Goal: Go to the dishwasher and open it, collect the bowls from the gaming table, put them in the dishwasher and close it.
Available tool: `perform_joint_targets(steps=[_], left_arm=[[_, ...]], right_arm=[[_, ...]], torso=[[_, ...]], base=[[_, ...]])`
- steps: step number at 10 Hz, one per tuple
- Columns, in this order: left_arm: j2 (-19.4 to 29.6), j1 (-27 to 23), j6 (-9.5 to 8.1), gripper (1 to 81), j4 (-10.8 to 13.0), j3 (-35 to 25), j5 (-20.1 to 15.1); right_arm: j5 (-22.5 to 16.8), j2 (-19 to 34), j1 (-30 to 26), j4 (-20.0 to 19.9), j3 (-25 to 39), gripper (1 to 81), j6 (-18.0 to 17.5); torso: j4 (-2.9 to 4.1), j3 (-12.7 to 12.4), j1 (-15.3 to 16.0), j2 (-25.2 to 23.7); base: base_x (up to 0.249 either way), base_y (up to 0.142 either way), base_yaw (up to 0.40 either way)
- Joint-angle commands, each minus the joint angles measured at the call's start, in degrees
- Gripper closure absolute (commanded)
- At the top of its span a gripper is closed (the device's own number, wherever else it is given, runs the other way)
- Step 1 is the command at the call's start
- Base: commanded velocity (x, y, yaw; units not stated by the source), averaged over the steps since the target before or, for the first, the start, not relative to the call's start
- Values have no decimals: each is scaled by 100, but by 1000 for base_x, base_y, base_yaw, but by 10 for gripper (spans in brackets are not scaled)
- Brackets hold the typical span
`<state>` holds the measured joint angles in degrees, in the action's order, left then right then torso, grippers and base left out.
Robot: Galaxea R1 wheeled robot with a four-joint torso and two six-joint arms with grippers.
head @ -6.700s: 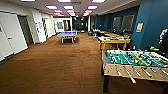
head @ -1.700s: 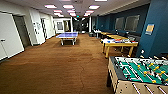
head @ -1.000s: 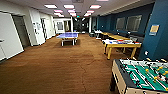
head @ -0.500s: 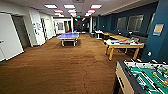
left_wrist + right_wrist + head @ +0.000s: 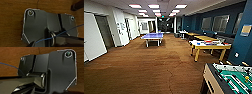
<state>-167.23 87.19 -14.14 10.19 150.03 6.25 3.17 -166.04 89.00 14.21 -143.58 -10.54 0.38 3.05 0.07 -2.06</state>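
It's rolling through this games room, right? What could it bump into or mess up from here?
Two things, I'd guess. The football table sits very close on the robot's right, so a tight turn might clip its corner. The yellow-rimmed gaming table ahead on the right carries small items near its edges; nudging its legs could shake them off. The brown floor otherwise looks open.

The yellow-sided, white-topped gaming table (image 5: 209, 46) stands at right, small things atop.

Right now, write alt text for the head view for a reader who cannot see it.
A long games room with brown wood-look floor: the yellow-sided gaming table stands at right, a green foosball table in the near right corner, a blue table-tennis table farther back under ceiling lights.
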Motion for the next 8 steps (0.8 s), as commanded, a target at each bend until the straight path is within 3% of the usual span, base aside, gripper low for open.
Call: perform_joint_targets(steps=[1,8], left_arm=[[58,-276,-10,10,-44,-9,-256],[14,-268,-10,10,-35,-9,-256]], right_arm=[[-273,50,-265,99,33,10,9],[-273,50,-229,108,7,10,9]], torso=[[0,0,0,0],[0,2,-7,-5]], base=[[181,79,0],[186,73,0]])
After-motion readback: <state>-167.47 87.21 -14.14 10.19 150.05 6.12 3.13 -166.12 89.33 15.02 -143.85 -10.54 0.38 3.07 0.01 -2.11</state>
